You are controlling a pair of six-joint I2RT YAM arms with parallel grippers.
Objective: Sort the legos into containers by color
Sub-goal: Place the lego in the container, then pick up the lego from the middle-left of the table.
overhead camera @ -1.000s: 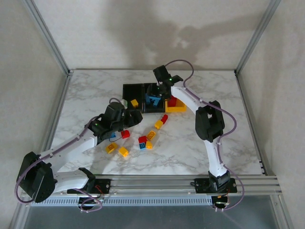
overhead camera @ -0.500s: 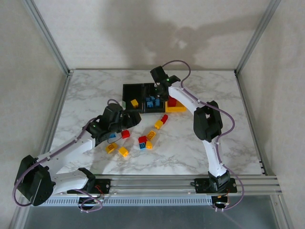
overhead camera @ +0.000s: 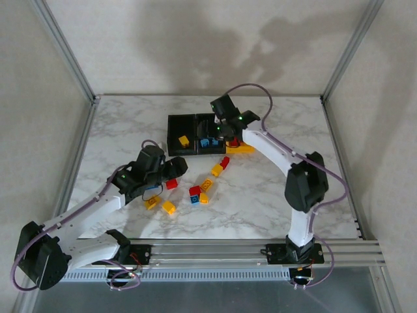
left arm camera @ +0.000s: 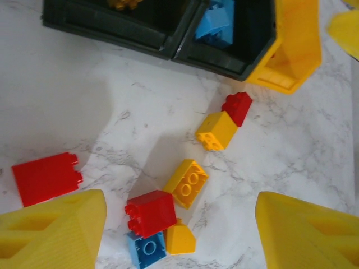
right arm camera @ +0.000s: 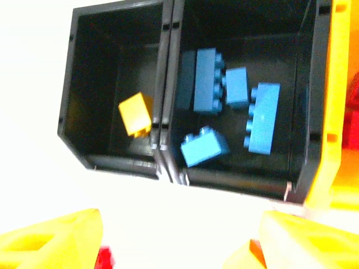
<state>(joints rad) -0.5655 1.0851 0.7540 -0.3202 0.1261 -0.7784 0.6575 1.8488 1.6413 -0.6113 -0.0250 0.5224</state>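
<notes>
The containers are three joined bins. The left black bin holds one yellow lego. Several blue legos lie in the middle black bin. Red legos sit in the yellow bin. My right gripper hangs open and empty over the bins' near wall. My left gripper is open above a loose cluster: a red lego, a blue lego and two yellow legos.
More loose legos lie on the marble table: a red one, two yellow ones by the left arm, a yellow-and-red pair near the bins. Metal frame posts stand at the table's back corners.
My right gripper has opened wider over the middle bin and shifted slightly right, its elbow swinging out to the right. My left gripper drew back a little toward the near left.
</notes>
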